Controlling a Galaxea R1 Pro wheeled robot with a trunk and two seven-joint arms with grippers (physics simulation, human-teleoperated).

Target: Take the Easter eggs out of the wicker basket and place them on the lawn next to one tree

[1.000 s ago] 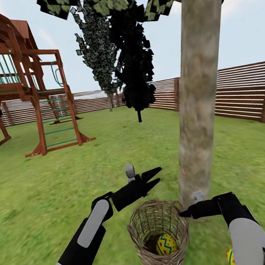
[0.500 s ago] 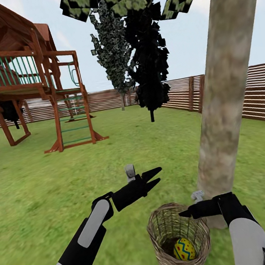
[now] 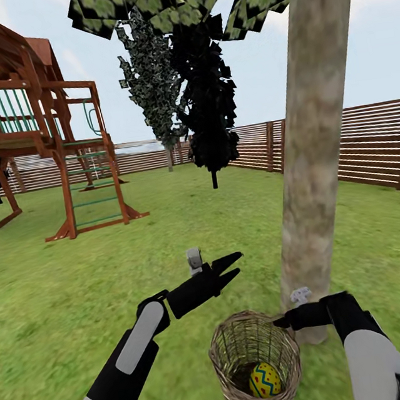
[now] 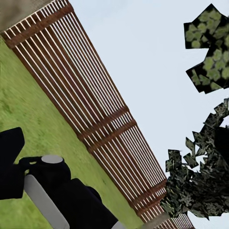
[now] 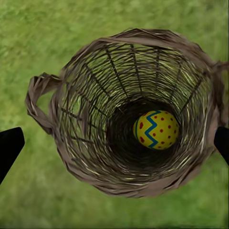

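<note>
Lower centre of the head view: wicker basket stands on the lawn, just beside the foot of the tree.
Basket contents: I see one Easter egg lying at the bottom, off-centre.
Right gripper: I hold it over the basket rim; in the wrist view the two fingertips sit wide apart at the frame edges, nothing between them.
Left gripper: fingers parted, empty, raised above the grass to the upper left of the basket.
Step in hand, my judgement: reach in for the egg.
Method: I should centre the fingers over the egg, descend straight, keep clear of the wicker wall, and close gently across its middle.
Risk: the basket may tip if a finger snags the weave.
</note>
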